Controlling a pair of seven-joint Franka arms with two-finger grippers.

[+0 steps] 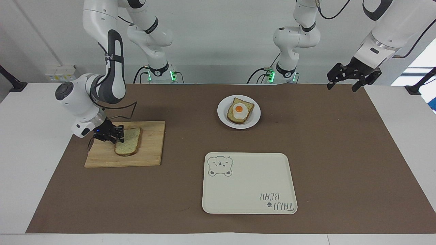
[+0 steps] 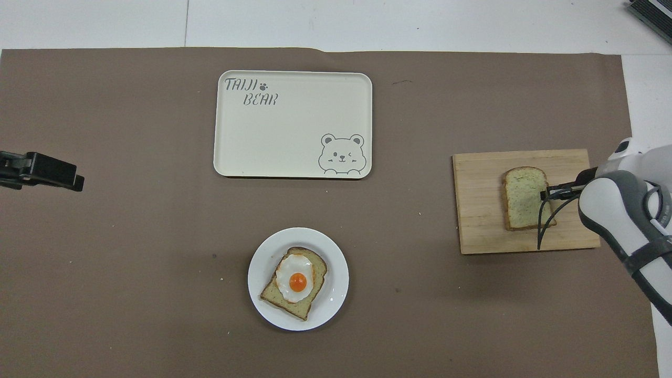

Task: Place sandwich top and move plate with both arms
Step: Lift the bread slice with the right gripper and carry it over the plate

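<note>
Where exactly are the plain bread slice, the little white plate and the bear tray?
sandwich top [image 1: 128, 146]: facing view, middle of its speckled face, on the wooden board.
plate [image 1: 223, 117]: facing view, bare white rim beside the egg slice.
tray [image 2: 294, 131]: overhead view, its bare cream middle.

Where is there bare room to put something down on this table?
The tray has nothing on it. Bare mat lies between the board and plate, and toward the left arm's end, where the left claw waits. The board is crowded: the right claw is at the bread.
</note>
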